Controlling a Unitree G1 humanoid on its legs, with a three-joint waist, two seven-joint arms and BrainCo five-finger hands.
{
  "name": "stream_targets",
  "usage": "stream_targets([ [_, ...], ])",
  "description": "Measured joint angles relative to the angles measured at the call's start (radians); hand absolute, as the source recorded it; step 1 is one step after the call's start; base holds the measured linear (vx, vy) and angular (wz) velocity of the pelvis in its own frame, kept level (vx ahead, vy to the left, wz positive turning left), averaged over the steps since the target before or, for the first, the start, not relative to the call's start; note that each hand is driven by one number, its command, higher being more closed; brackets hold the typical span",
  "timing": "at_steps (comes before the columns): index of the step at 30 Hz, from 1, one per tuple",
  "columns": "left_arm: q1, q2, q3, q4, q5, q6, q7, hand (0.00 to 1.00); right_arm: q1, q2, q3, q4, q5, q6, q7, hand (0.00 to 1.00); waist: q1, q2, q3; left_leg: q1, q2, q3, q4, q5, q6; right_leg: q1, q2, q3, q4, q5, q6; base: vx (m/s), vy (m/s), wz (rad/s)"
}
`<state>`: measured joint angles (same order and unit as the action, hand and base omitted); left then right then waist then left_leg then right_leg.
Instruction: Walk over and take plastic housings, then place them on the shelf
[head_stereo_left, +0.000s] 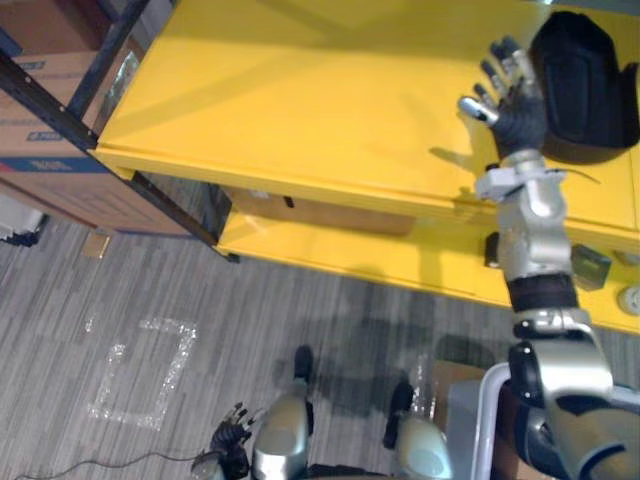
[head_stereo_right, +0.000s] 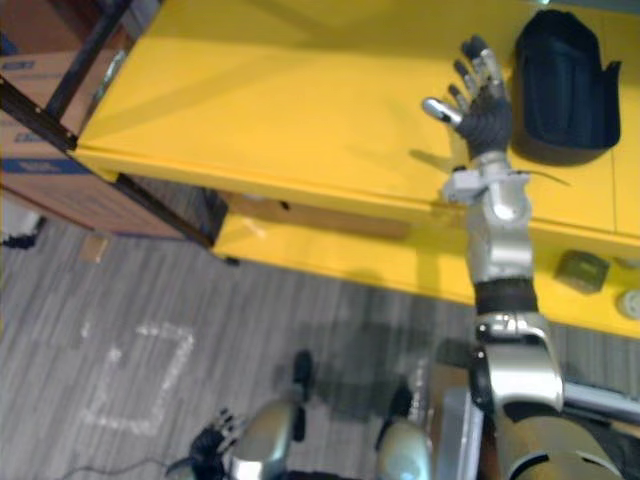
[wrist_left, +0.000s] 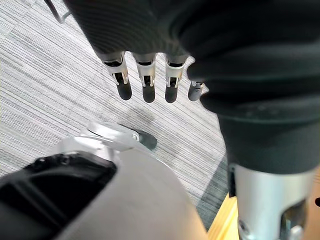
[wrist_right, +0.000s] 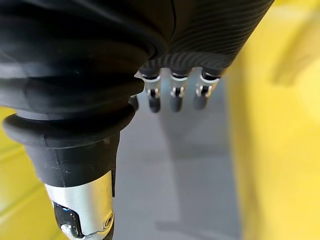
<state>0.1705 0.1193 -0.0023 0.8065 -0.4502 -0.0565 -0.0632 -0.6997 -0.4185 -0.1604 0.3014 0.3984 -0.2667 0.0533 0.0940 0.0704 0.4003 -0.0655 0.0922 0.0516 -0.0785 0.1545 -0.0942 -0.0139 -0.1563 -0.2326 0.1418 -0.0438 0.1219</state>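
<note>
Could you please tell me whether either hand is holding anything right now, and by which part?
Nothing is held: the right hand is open beside the housing, and the left hand hangs open.

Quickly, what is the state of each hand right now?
Left hand: open, holding nothing.
Right hand: open, fingers spread, holding nothing, beside the black housing.

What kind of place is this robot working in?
Likely a storeroom or warehouse-style workspace: a wide yellow shelf on a dark frame, cardboard boxes stacked beside it, and a taped square marked on the grey floor.
</note>
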Motion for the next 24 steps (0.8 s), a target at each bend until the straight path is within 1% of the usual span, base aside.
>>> stream_targets([
  [1, 0.006, -0.001, 0.013, 0.0, 0.008, -0.002, 0.004, 0.0, 0.056, 0.019, -0.016, -0.065, -0.032, 0.0, -0.031, 0.0, -0.003, -0.014, -0.018, 0.006, 0.002, 0.011, -0.001, -0.003, -0.001, 0.002, 0.001, 0.01, -0.008, 0.001, 0.0, 0.11, -0.012, -0.22],
  [2, 0.013, -0.002, 0.03, 0.001, 0.029, -0.005, 0.009, 0.0, 0.124, 0.037, -0.019, -0.126, -0.055, 0.0, -0.06, 0.0, -0.016, -0.029, -0.035, 0.018, 0.004, 0.017, -0.001, -0.009, -0.003, 0.015, 0.001, 0.015, -0.019, 0.002, 0.0, 0.09, -0.007, -0.19],
  [3, 0.019, -0.001, 0.032, 0.001, 0.029, -0.008, 0.015, 0.0, 0.163, 0.051, -0.019, -0.158, -0.066, 0.0, -0.077, 0.0, -0.026, -0.038, -0.048, 0.021, 0.005, 0.019, -0.001, -0.013, -0.003, 0.019, 0.002, 0.016, -0.023, 0.002, 0.0, 0.08, -0.012, -0.26],
  [4, 0.03, 0.0, 0.043, 0.002, 0.03, -0.009, 0.024, 0.0, 0.244, 0.082, -0.02, -0.217, -0.099, 0.002, -0.106, 0.0, -0.033, -0.056, -0.074, 0.029, 0.009, 0.041, -0.002, -0.021, -0.005, 0.018, 0.005, 0.034, -0.03, 0.002, -0.001, 0.05, -0.011, -0.31],
  [5, 0.033, 0.0, 0.049, 0.005, 0.031, -0.01, 0.026, 0.0, 0.286, 0.098, -0.023, -0.244, -0.109, 0.002, -0.118, 0.0, -0.034, -0.063, -0.085, 0.034, 0.012, 0.051, -0.002, -0.026, -0.008, 0.017, 0.008, 0.045, -0.033, 0.004, -0.001, 0.06, -0.019, -0.46],
  [6, 0.034, -0.001, 0.06, 0.012, 0.035, -0.016, 0.042, 0.0, 0.375, 0.131, -0.035, -0.284, -0.144, 0.006, -0.15, 0.0, -0.046, -0.079, -0.103, 0.044, 0.017, 0.067, -0.002, -0.033, -0.01, 0.019, 0.014, 0.06, -0.04, 0.006, -0.003, 0.05, -0.027, -0.43],
  [7, 0.034, -0.002, 0.067, 0.024, 0.035, -0.03, 0.061, 0.0, 0.465, 0.16, -0.05, -0.3, -0.157, 0.006, -0.174, 0.0, -0.058, -0.094, -0.121, 0.053, 0.023, 0.081, -0.004, -0.038, -0.012, 0.022, 0.019, 0.073, -0.049, 0.009, -0.005, 0.04, -0.035, -0.37],
  [8, 0.034, -0.002, 0.07, 0.031, 0.035, -0.036, 0.069, 0.0, 0.512, 0.172, -0.059, -0.3, -0.156, 0.005, -0.184, 0.0, -0.062, -0.1, -0.131, 0.057, 0.024, 0.089, -0.006, -0.041, -0.014, 0.023, 0.021, 0.077, -0.051, 0.01, -0.006, 0.03, -0.022, -0.38],
  [9, 0.035, -0.002, 0.074, 0.038, 0.035, -0.047, 0.088, 0.0, 0.602, 0.195, -0.078, -0.3, -0.156, 0.006, -0.194, 0.0, -0.073, -0.108, -0.137, 0.077, 0.024, 0.104, -0.007, -0.047, -0.018, 0.034, 0.024, 0.093, -0.056, 0.01, -0.006, 0.01, -0.008, -0.36],
  [10, 0.041, -0.007, 0.078, 0.039, 0.035, -0.059, 0.107, 0.0, 0.683, 0.215, -0.098, -0.299, -0.156, 0.006, -0.209, 0.0, -0.087, -0.108, -0.154, 0.086, 0.025, 0.117, -0.008, -0.052, -0.018, 0.038, 0.025, 0.101, -0.062, 0.01, -0.006, 0.01, 0.001, -0.35],
  [11, 0.044, -0.01, 0.078, 0.038, 0.035, -0.068, 0.115, 0.0, 0.719, 0.225, -0.109, -0.299, -0.156, 0.006, -0.212, 0.0, -0.094, -0.108, -0.164, 0.086, 0.025, 0.123, -0.008, -0.054, -0.018, 0.036, 0.025, 0.105, -0.066, 0.01, -0.005, 0.0, 0.002, -0.25],
  [12, 0.043, -0.017, 0.078, 0.038, 0.035, -0.078, 0.13, 0.0, 0.779, 0.244, -0.137, -0.295, -0.156, 0.006, -0.214, 0.0, -0.113, -0.102, -0.178, 0.087, 0.025, 0.129, -0.008, -0.056, -0.016, 0.035, 0.024, 0.111, -0.07, 0.013, -0.002, 0.0, 0.008, -0.24],
  [13, 0.036, -0.031, 0.077, 0.037, 0.035, -0.082, 0.14, 0.0, 0.828, 0.262, -0.167, -0.286, -0.157, 0.006, -0.228, 0.0, -0.125, -0.097, -0.184, 0.097, 0.025, 0.144, -0.009, -0.059, -0.015, 0.035, 0.023, 0.124, -0.07, 0.014, 0.0, -0.01, 0.016, -0.29],
  [14, 0.034, -0.04, 0.076, 0.037, 0.036, -0.084, 0.142, 0.0, 0.847, 0.272, -0.18, -0.278, -0.157, 0.006, -0.236, 0.0, -0.128, -0.096, -0.186, 0.103, 0.025, 0.154, -0.009, -0.062, -0.015, 0.036, 0.024, 0.133, -0.07, 0.015, 0.002, -0.02, 0.019, -0.3],
  [15, 0.032, -0.056, 0.072, 0.037, 0.039, -0.086, 0.146, 0.0, 0.884, 0.293, -0.208, -0.26, -0.157, 0.002, -0.259, 0.0, -0.141, -0.092, -0.199, 0.105, 0.024, 0.161, -0.009, -0.064, -0.015, 0.034, 0.024, 0.142, -0.074, 0.016, 0.005, -0.02, 0.021, -0.34],
  [16, 0.027, -0.054, 0.069, 0.036, 0.04, -0.091, 0.149, 0.0, 0.907, 0.311, -0.234, -0.235, -0.158, -0.003, -0.29, 0.0, -0.141, -0.09, -0.203, 0.115, 0.024, 0.175, -0.009, -0.066, -0.015, 0.034, 0.029, 0.155, -0.077, 0.017, 0.007, -0.02, 0.013, -0.27],
  [17, 0.026, -0.054, 0.069, 0.035, 0.04, -0.093, 0.15, 0.0, 0.915, 0.318, -0.245, -0.224, -0.159, -0.004, -0.301, 0.0, -0.143, -0.09, -0.204, 0.118, 0.024, 0.179, -0.009, -0.068, -0.015, 0.036, 0.03, 0.159, -0.08, 0.018, 0.007, -0.03, 0.008, -0.18],
  [19, 0.026, -0.051, 0.069, 0.035, 0.06, -0.095, 0.158, 0.0, 0.933, 0.338, -0.262, -0.179, -0.159, -0.021, -0.348, 0.0, -0.159, -0.091, -0.217, 0.119, 0.025, 0.178, -0.009, -0.072, -0.019, 0.038, 0.03, 0.158, -0.085, 0.017, 0.005, -0.03, 0.003, -0.02],
  [20, 0.027, -0.05, 0.068, 0.035, 0.069, -0.095, 0.158, 0.0, 0.933, 0.344, -0.264, -0.165, -0.158, -0.023, -0.363, 0.0, -0.16, -0.091, -0.219, 0.122, 0.025, 0.179, -0.009, -0.072, -0.019, 0.042, 0.03, 0.158, -0.087, 0.017, 0.004, 0.0, 0.0, 0.0],
  [21, 0.026, -0.05, 0.068, 0.035, 0.075, -0.094, 0.157, 0.0, 0.933, 0.347, -0.265, -0.155, -0.157, -0.027, -0.366, 0.0, -0.16, -0.092, -0.22, 0.124, 0.025, 0.179, -0.009, -0.073, -0.019, 0.045, 0.03, 0.159, -0.089, 0.017, 0.004, 0.0, 0.0, 0.0],
  [22, 0.027, -0.05, 0.068, 0.035, 0.077, -0.093, 0.156, 0.0, 0.932, 0.352, -0.264, -0.135, -0.156, -0.04, -0.369, 0.0, -0.16, -0.093, -0.221, 0.134, 0.026, 0.182, -0.009, -0.074, -0.019, 0.052, 0.029, 0.161, -0.091, 0.017, 0.004, -0.01, 0.006, -0.07],
  [24, 0.029, -0.048, 0.069, 0.036, 0.085, -0.083, 0.147, 0.0, 0.932, 0.364, -0.262, -0.121, -0.156, -0.043, -0.379, 0.0, -0.155, -0.094, -0.238, 0.137, 0.027, 0.2, -0.009, -0.081, -0.02, 0.051, 0.031, 0.179, -0.095, 0.019, 0.004, 0.01, 0.017, -0.18],
])
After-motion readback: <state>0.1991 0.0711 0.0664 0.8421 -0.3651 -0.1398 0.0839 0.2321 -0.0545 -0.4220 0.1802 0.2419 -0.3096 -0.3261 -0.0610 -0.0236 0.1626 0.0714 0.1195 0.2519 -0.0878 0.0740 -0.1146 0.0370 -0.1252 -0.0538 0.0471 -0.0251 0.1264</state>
